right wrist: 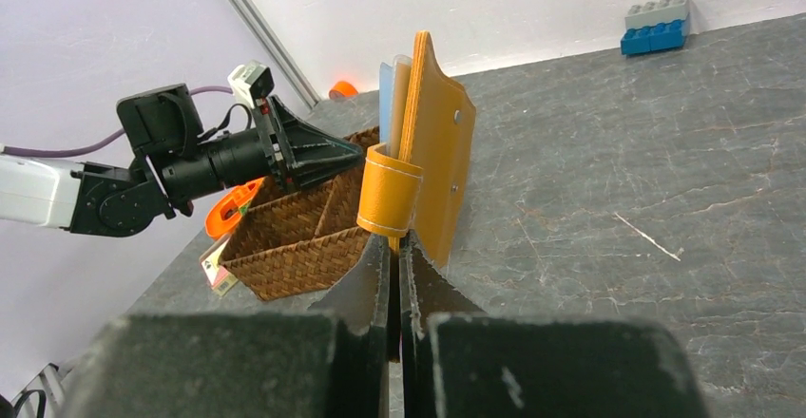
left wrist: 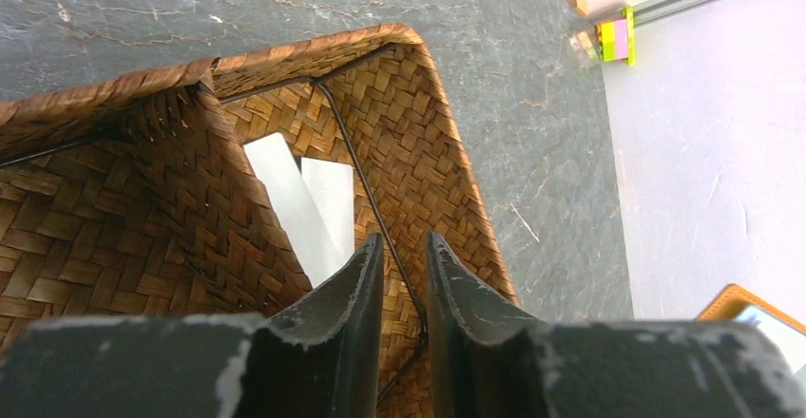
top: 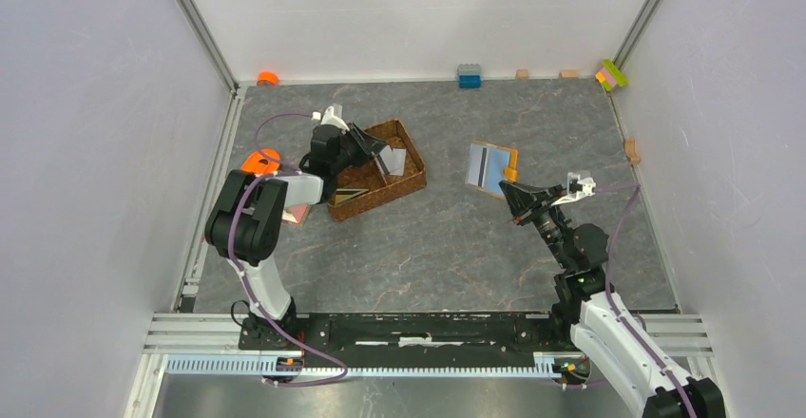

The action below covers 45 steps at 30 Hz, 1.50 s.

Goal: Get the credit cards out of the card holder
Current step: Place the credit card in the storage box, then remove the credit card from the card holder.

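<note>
The orange card holder (top: 492, 166) lies open right of centre, its blue-grey lining up. My right gripper (top: 510, 193) is shut on its near edge. In the right wrist view the card holder (right wrist: 439, 142) stands edge-on above the gripper (right wrist: 397, 247), its snap tab looped at the fingertips and a pale card edge (right wrist: 390, 85) showing in it. My left gripper (top: 366, 142) hangs over the brown woven tray (top: 411, 182). Its jaws (left wrist: 404, 247) are slightly apart with nothing between them. Two pale credit cards (left wrist: 304, 204) lie in the tray compartment below; they also show from above (top: 394, 160).
An orange e-shaped toy (top: 259, 161) and a pinkish card (top: 297, 214) lie left of the tray. A blue brick (top: 469, 76), tan blocks (top: 522, 73) and a coloured brick stack (top: 613, 74) line the back wall. Another tan block (top: 631, 149) sits at the right wall.
</note>
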{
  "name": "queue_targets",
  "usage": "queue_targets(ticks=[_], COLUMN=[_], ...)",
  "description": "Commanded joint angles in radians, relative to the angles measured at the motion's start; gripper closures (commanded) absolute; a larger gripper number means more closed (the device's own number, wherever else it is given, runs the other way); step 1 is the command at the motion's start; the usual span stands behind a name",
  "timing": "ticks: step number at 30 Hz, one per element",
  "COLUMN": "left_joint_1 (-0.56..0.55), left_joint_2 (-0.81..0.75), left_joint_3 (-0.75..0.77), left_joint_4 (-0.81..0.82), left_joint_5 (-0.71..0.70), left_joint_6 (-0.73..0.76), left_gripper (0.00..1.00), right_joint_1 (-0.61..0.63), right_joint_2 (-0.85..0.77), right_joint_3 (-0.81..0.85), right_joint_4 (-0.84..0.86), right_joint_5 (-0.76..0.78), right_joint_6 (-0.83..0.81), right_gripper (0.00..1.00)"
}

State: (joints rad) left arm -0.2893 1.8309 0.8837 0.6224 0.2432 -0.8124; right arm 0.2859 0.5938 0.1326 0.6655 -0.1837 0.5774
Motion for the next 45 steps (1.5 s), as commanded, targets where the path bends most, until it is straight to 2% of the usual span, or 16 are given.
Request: queue_targets(ticks=[1,6,12,17,23,32,45], left_joint_1=[0.004,0.004,-0.014,-0.05,-0.078,-0.137,-0.215], left_joint_2=[-0.097,-0.209,-0.318,-0.348,-0.308,-0.27,-0.311], left_joint_3=[-0.027,-0.109,-0.273,-0.352,-0.43,-0.445,-0.449], left_joint_4=[0.035,0.092,0.327,0.472,0.76,0.923,0.934], left_joint_5=[0.061,0.15,0.269,0.321,0.392,0.448,0.419], left_joint_6=[0.042,0.039,-0.023,-0.026,-0.083,-0.086,-0.083], left_gripper=[0.7,0.61,0.46,0.35,0.13,0.11,0.09], right_joint_1=[-0.001,-0.001,-0.001,-0.001,-0.001,-0.001,0.0], right_joint_2=[0.018,0.069,0.141,0.206,0.304,0.435,0.388], right_joint_3=[0.007,0.007,-0.007,-0.023,-0.045,-0.071,-0.1], right_joint_4=[0.078,0.147,0.277,0.405,0.613,0.944,0.974], right_joint_5=[-0.041,-0.117,-0.198,-0.256,-0.332,-0.405,-0.4], right_joint_6=[-0.007,0.014,0.066,0.123,0.217,0.369,0.381], right_gripper=[1.0,1.0,1.0,1.0,1.0,1.0,1.0])
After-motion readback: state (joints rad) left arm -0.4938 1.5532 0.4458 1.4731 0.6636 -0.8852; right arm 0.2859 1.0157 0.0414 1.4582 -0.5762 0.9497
